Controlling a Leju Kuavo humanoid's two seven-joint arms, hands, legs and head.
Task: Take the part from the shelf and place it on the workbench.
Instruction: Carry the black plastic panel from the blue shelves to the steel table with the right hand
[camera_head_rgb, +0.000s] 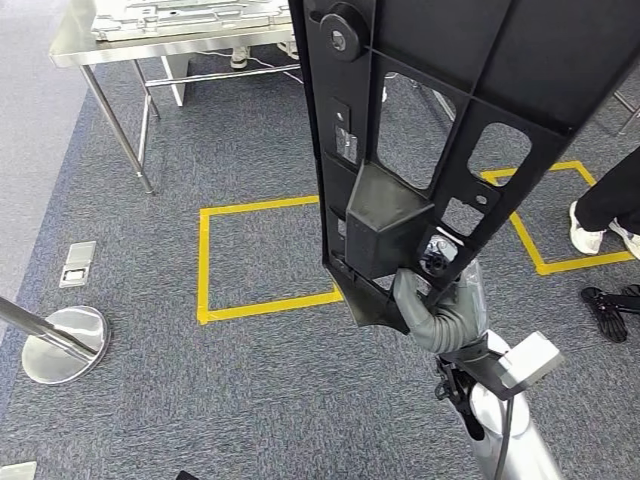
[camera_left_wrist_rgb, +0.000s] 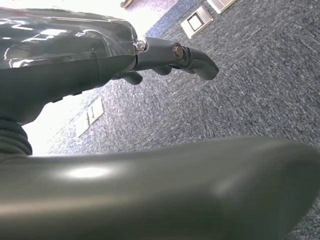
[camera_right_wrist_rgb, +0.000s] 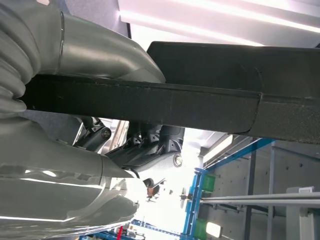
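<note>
My right arm (camera_head_rgb: 509, 440) is a silver tube with a black cable running along it and a pale grey box mounted at the wrist. The right hand (camera_head_rgb: 441, 320) has a grey ribbed cover and a thick grey thumb. My left hand (camera_left_wrist_rgb: 166, 57) shows glossy dark casing, dark fingers (camera_left_wrist_rgb: 200, 62) and a bright screw.

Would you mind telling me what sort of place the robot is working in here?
Probably an industrial workshop or test floor: a steel workbench, yellow tape squares marked on the grey carpet, and blue racking under strip lights.
</note>
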